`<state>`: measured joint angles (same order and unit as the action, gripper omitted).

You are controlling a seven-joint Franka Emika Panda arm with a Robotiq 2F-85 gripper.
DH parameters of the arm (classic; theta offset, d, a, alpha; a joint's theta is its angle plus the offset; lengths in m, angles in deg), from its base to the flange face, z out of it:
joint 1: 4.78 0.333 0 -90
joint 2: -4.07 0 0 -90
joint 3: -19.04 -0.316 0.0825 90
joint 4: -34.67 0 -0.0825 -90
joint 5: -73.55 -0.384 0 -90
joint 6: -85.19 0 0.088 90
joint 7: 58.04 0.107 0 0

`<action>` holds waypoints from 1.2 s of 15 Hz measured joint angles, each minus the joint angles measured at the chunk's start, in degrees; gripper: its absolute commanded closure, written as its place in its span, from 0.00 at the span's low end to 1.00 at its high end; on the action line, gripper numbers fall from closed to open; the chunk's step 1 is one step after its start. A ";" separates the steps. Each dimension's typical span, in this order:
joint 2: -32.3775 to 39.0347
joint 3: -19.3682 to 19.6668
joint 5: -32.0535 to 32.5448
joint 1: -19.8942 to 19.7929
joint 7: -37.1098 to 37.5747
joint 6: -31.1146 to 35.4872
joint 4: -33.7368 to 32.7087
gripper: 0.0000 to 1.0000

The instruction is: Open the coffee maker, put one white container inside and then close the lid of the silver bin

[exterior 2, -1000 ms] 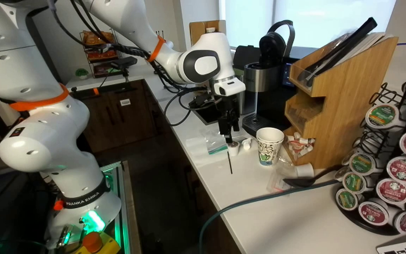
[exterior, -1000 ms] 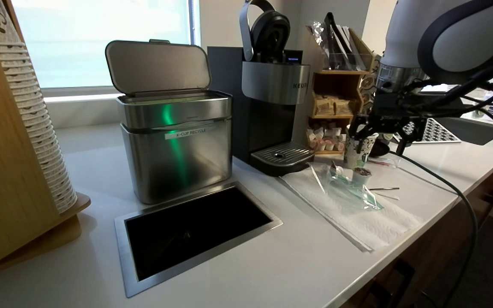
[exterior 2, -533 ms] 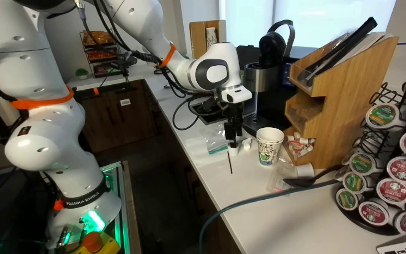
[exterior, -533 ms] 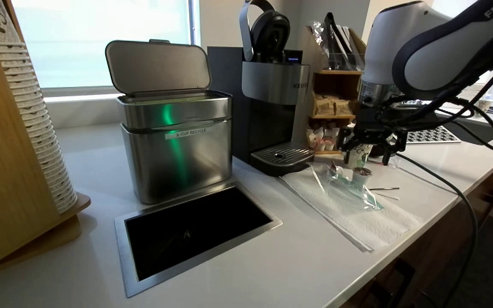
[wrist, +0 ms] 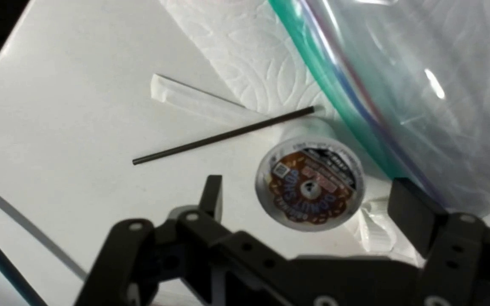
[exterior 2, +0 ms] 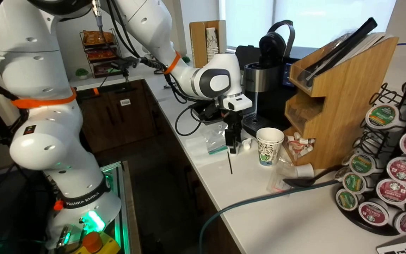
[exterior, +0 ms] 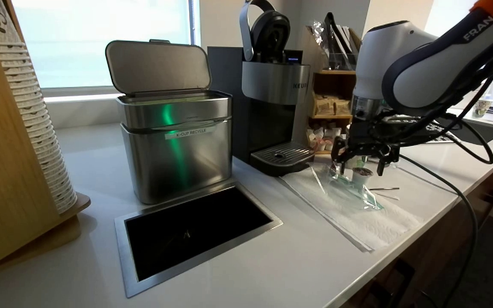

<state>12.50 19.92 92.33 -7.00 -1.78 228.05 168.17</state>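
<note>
The coffee maker (exterior: 274, 83) stands with its hinged top raised; it also shows in an exterior view (exterior 2: 263, 78). The silver bin (exterior: 178, 158) stands beside it with its grey lid (exterior: 158, 66) tilted up and open. A white container (wrist: 311, 187), a pod with a brown donut-print top, stands upright on the counter; it shows in an exterior view (exterior: 361, 174). My gripper (exterior: 360, 170) is open and empty, low over the pod. In the wrist view the pod lies between the gripper's (wrist: 313, 197) spread fingers, touching neither. In an exterior view my gripper (exterior 2: 232, 148) partly hides the pod.
A clear bag (wrist: 462, 106) on a paper towel (exterior: 396, 231) lies against the pod's side. A dark stir stick (wrist: 223, 135) lies beside it. Paper cups (exterior 2: 270, 148) and a wooden organizer (exterior 2: 358, 102) stand close by. A steel-framed recess (exterior: 123, 244) lies before the bin.
My open gripper has moved down and, in an exterior view, leftward, from above to low over the pod. The coffee maker, bin, lid and pod have not moved.
</note>
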 measured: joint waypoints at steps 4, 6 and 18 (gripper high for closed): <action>0.65 1.15 0.04 1.71 0.00 1.73 0.01 0.00; 0.66 1.49 0.04 2.49 0.36 2.06 0.22 0.00; -2.12 4.38 4.32 3.57 7.02 12.43 7.35 0.00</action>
<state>10.38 24.30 96.65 -3.43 5.23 240.48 175.52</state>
